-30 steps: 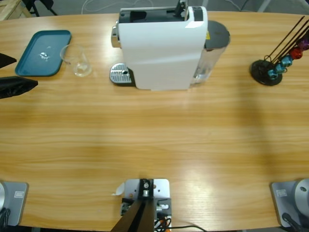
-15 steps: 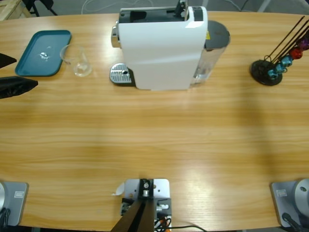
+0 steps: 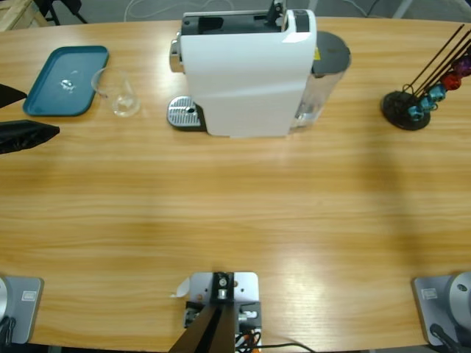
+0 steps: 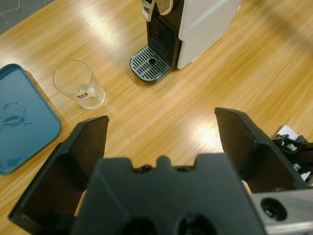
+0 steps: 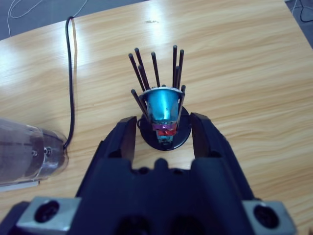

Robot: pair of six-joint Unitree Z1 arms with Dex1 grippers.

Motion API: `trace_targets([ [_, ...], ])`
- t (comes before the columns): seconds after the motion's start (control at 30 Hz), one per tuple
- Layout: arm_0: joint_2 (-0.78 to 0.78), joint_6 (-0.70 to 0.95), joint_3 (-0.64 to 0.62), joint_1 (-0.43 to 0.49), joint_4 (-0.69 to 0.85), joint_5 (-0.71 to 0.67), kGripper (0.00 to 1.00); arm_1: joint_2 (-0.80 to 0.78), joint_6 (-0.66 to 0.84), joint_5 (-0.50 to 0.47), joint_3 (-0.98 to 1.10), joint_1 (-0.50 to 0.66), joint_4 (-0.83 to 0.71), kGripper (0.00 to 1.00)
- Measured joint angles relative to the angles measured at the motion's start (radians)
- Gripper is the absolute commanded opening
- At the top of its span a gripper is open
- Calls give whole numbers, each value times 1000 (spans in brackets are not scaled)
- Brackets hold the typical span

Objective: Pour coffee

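Note:
A clear glass (image 3: 122,98) (image 4: 80,90) stands upright on the table between the teal tray (image 3: 44,99) and the white coffee machine (image 3: 246,73) (image 4: 203,24). It looks empty, and the coffee is out of view. My left gripper (image 3: 40,110) (image 4: 161,120) is open at the table's left edge, short of the glass, with nothing in its jaws. The machine's drip grate (image 3: 184,114) (image 4: 150,63) is bare. My right gripper (image 5: 164,122) is open, facing a black capsule stand (image 5: 161,134). It does not show in the high view.
The capsule stand (image 3: 406,109) holds a blue capsule (image 5: 164,105) among thin black rods at the table's right end. A clear water tank (image 3: 324,81) (image 5: 24,154) sits at the machine's right side. A black cable (image 5: 71,73) runs across the table near it.
My left gripper's jaws have shifted a touch lower at the left edge. Everything else is as before.

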Motion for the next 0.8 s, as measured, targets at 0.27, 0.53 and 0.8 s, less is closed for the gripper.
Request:
trace_targets([
  [0.27, 0, 0, 0, 0, 0, 0, 941, 2, -1, 0, 0, 0, -15, 57],
  [0.53, 0, 0, 0, 0, -2, 0, 942, 10, -1, 0, 0, 0, -23, 112],
  [0.8, 0, 0, 0, 0, -2, 0, 941, 20, -1, 0, 0, 0, -23, 87],
])
